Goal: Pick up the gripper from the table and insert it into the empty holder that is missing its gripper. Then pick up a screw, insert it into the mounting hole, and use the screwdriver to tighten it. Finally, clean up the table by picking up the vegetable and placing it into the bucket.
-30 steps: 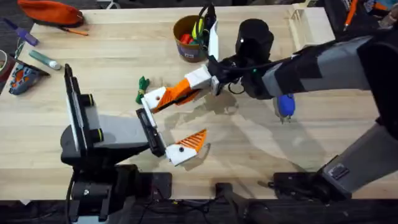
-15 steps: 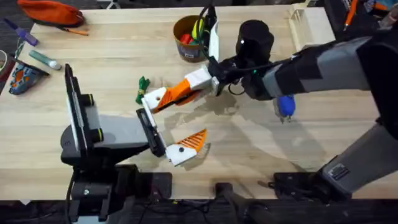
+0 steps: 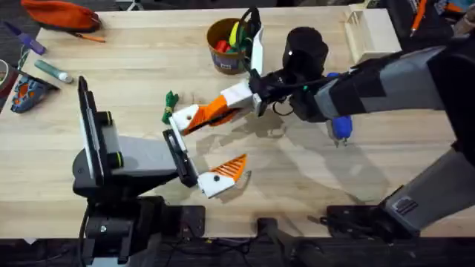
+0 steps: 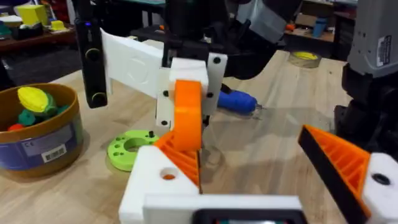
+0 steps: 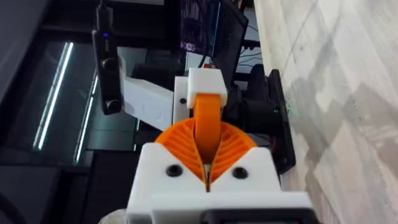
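So the right gripper (image 3: 231,101) has its white fingers with the ribbed orange pads pinched tight on the gripper (image 3: 214,110), that little ribbed orange plastic piece. It's held slanted well above the wooden table (image 3: 312,178), with its low end right up against the holder (image 3: 182,118). The holder is the blocky white wedge finger on the left gripper (image 3: 202,147), with a small round hole in its face. The left gripper is spread wide, and its other finger (image 3: 225,172) carries a triangular orange ribbed pad. The vegetable (image 3: 169,103), small and green, lies on the table just beside the holder. The bucket (image 3: 223,58) sits near the far edge, round and mustard-yellow with a blue band, with yellow, green and red toy bits inside (there's a white sticker on the band, can't read it). The screwdriver (image 3: 340,126), smooth blue plastic, lies partly under the right arm. A flat lime-green ring disc (image 4: 129,148) lies near the bucket.
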Available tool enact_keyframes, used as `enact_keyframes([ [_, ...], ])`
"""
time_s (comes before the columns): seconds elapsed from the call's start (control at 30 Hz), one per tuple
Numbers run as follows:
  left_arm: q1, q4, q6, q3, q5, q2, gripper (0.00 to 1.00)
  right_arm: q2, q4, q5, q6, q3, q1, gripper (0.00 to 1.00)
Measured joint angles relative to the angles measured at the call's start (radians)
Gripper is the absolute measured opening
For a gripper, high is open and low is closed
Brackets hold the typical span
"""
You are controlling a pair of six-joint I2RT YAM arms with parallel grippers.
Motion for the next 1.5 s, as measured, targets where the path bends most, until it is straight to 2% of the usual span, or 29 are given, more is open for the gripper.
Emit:
enact_keyframes([
  [1.5, 0.0, 0.0, -0.015, 0.0, -0.006, 0.0, 0.986, 0.0, 0.007, 0.024, 0.0, -0.012, 0.004, 0.008],
])
